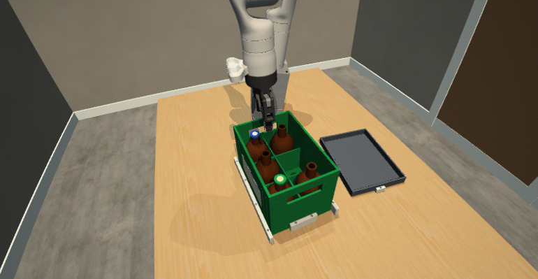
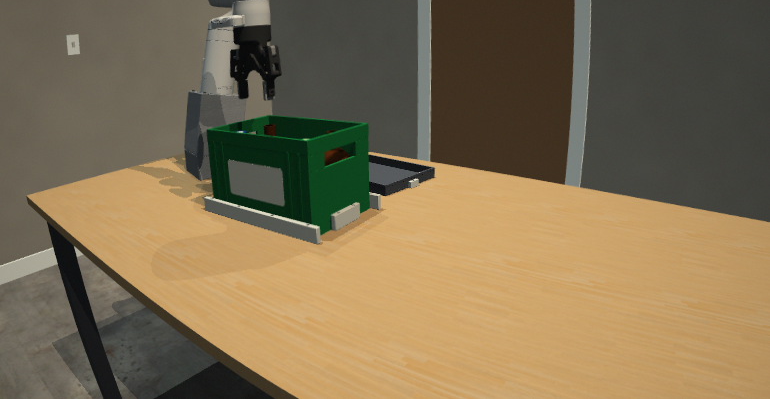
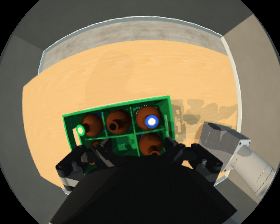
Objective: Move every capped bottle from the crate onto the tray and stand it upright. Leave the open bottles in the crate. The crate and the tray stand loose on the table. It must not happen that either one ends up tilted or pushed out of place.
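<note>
The gripper [image 2: 254,93] hangs wide open and holds nothing, above the green crate [image 1: 301,198] near the table's [image 1: 195,201] far edge. Blue-capped bottle [image 1: 255,136] and green-capped bottle [image 1: 279,180] stand inside; the tray [image 1: 380,184] lies just beside.

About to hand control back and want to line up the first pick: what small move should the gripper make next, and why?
Probably shift sideways until centred over the blue-capped bottle, then descend. The gripper is open, holds nothing, and hangs above the crate's far end, seemingly between that bottle and the open bottle beside it. The tray holds no bottles, and the green-capped bottle waits at the near end.
</note>
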`<state>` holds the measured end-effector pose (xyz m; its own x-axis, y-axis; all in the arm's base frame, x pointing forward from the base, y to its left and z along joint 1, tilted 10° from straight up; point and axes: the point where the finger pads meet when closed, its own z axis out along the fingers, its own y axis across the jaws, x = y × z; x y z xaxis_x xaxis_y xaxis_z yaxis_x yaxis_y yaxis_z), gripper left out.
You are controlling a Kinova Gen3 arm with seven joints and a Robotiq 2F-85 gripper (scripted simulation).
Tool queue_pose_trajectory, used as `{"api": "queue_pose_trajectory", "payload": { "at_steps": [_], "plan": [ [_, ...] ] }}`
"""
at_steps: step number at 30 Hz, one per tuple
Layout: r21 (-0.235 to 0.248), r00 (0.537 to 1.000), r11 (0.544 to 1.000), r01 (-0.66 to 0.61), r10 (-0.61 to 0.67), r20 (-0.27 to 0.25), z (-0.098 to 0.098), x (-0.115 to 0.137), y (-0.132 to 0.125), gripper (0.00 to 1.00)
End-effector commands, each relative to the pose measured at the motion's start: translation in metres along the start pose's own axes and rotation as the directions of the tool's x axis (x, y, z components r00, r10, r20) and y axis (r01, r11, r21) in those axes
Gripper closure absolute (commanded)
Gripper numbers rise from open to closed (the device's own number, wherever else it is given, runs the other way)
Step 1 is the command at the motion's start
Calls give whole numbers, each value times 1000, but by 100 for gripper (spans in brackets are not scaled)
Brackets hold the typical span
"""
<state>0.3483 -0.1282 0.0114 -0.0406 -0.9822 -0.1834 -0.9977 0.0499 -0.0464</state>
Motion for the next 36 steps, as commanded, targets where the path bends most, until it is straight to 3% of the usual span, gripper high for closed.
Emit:
{"api": "queue_pose_trajectory", "payload": {
  "at_steps": [1, 20, 36],
  "plan": [
    [-2, 999, 999, 37, -37, -2, 2, -4, -12, 0],
    [-18, 988, 988, 156, -156, -16, 3, -9, -58, 0],
    [-17, 988, 988, 156, -156, -16, 4, -9, -59, 0]
  ]
}}
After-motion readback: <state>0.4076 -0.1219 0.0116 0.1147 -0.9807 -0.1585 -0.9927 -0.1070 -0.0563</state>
